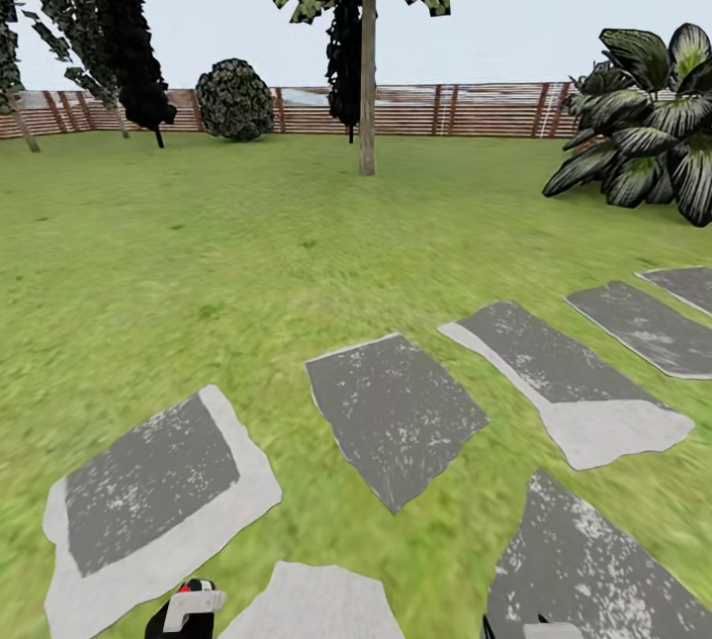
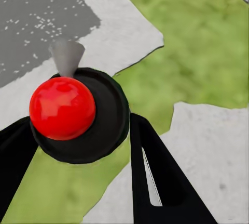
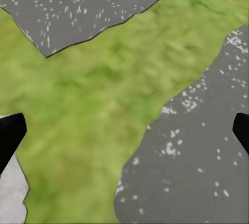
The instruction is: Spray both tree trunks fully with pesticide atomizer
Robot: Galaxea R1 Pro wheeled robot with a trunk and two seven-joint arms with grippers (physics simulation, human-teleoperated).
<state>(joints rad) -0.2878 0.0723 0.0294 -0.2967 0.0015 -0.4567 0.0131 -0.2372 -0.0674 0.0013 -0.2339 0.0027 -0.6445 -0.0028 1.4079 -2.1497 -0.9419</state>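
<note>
Lawn (image 1: 247, 243) and stepping stones (image 1: 396, 416) show no writing; left jaws clamp atomizer (image 2: 67, 109), right jaws apart.

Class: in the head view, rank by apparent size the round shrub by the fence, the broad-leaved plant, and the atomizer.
1. Broad-leaved plant, clearly the largest in the picture.
2. Round shrub, though it stands farther off, so its true size is unsure.
3. Atomizer, smallest, partly cut off by the frame edge.
</note>
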